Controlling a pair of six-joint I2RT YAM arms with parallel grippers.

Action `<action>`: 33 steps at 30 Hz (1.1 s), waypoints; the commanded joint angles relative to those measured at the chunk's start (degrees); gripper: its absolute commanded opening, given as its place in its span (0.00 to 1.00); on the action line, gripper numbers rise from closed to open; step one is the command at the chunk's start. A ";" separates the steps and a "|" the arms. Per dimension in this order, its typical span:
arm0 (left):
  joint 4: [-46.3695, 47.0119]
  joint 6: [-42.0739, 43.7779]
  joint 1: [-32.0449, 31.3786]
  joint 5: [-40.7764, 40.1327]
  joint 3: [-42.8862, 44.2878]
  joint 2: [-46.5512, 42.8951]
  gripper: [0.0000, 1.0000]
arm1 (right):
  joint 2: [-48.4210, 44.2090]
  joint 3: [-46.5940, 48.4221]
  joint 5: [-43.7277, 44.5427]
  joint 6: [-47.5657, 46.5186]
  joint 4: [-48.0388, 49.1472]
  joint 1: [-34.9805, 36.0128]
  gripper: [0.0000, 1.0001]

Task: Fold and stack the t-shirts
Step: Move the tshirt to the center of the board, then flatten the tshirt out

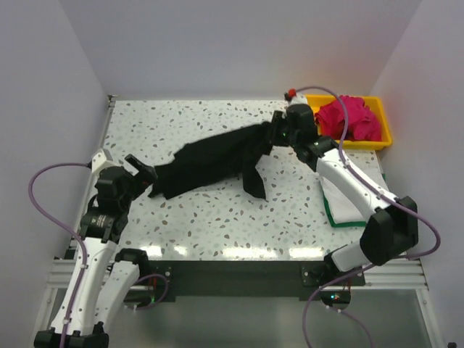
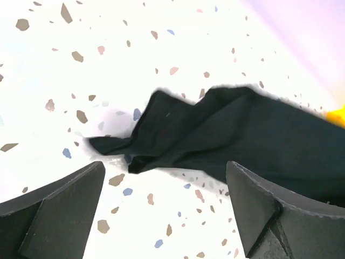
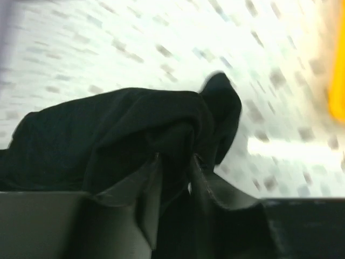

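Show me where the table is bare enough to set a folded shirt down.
Two bare patches: the far-left corner, between back wall and black shirt, and the near strip between that shirt and the table edge. The right side is crowded: tray of magenta shirt, folded stack, right arm.

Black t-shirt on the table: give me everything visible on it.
The large black soft-cloth t-shirt lies crumpled and stretched in a long diagonal band on the speckled table, unfolded, with a flap trailing toward the near side. Its far-right end is being let go by the right gripper's opening fingers; its near-left tip lies just short of the open left gripper, untouched.
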 commanded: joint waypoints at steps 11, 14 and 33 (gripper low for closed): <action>4.53 2.78 0.37 7.86 -4.87 15.43 1.00 | 1.88 -17.11 8.66 6.49 -7.61 -9.09 0.98; 6.28 3.13 0.37 9.27 -6.27 17.46 1.00 | -2.17 -21.85 1.38 3.17 -2.70 -8.74 0.99; 25.71 1.64 0.37 8.92 -7.07 36.70 0.93 | -3.86 -33.47 -9.19 -8.98 5.40 6.20 0.98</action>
